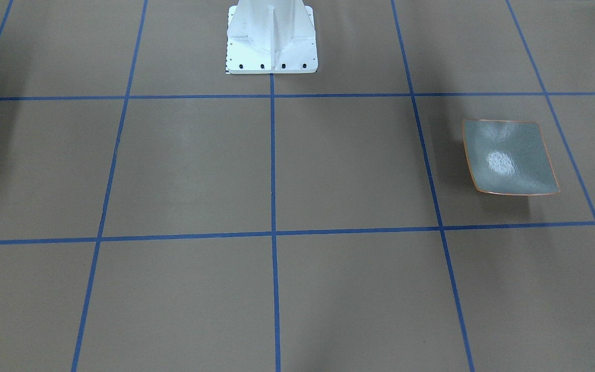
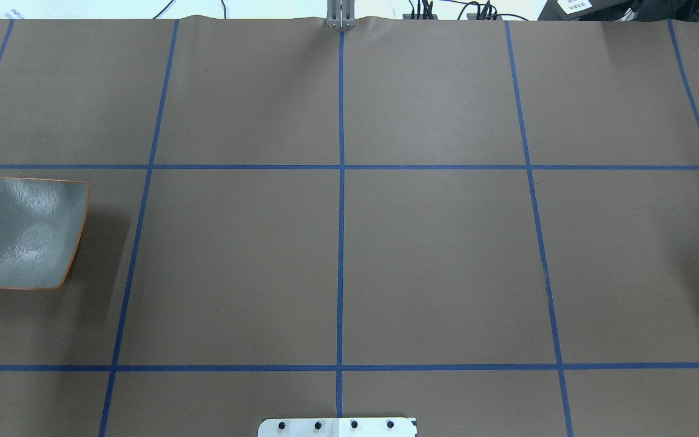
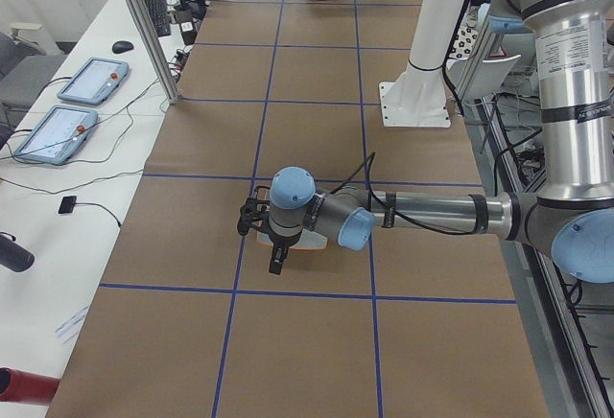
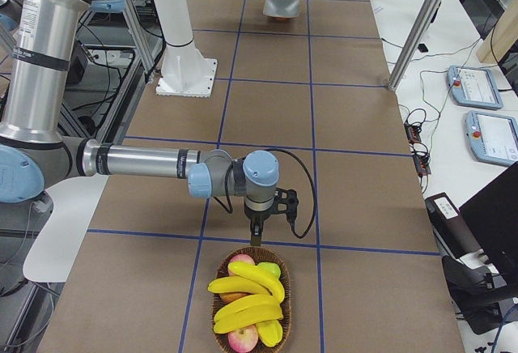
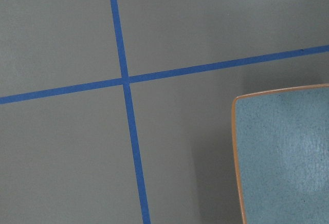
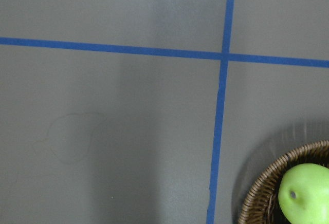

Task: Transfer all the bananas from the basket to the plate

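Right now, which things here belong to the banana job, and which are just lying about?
Part of the job: the bananas, the basket holding them, the empty plate.

Just lying about: the green fruit and reddish fruit sharing the basket, two tablets and a mouse.

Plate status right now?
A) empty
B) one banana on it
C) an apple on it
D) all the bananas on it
A: the plate is bare in the overhead and front-facing views, while the bananas lie in the basket in the right-side view.
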Robot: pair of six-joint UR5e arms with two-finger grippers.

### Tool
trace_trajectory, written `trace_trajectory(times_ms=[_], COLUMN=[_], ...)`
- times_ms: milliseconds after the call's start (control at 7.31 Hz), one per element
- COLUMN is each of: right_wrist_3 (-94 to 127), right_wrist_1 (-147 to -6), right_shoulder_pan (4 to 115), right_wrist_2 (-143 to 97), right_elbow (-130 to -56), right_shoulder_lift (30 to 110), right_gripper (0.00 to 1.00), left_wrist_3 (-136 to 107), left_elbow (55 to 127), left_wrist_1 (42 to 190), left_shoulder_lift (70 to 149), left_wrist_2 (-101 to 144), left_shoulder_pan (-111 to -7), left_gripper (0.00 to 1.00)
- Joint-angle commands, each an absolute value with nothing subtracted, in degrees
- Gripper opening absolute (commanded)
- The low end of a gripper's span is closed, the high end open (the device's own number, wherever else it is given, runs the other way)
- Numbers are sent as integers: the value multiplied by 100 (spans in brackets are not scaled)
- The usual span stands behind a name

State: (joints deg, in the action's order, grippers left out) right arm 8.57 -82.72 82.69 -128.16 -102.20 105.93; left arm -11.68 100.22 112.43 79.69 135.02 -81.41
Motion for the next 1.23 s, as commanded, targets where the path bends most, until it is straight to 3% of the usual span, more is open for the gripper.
trace_trajectory(times_ms=[0, 1095], right_wrist_3=[896, 1169], right_wrist_1=[-8270, -8253], right_shoulder_pan=[8384, 8385], right_wrist_2=[-12322, -12349], right_elbow=[-10170, -9045], right_shoulder_lift=[10811, 10196], right_gripper=[93, 93], left_wrist_3=[-1213, -1213], left_elbow=[10037, 10028], left_wrist_1=[11268, 11268], left_shoulder_lift=[7963, 7963], left_wrist_2=[13518, 13482], left_shoulder_pan=[-8130, -8130], left_gripper=[100, 100])
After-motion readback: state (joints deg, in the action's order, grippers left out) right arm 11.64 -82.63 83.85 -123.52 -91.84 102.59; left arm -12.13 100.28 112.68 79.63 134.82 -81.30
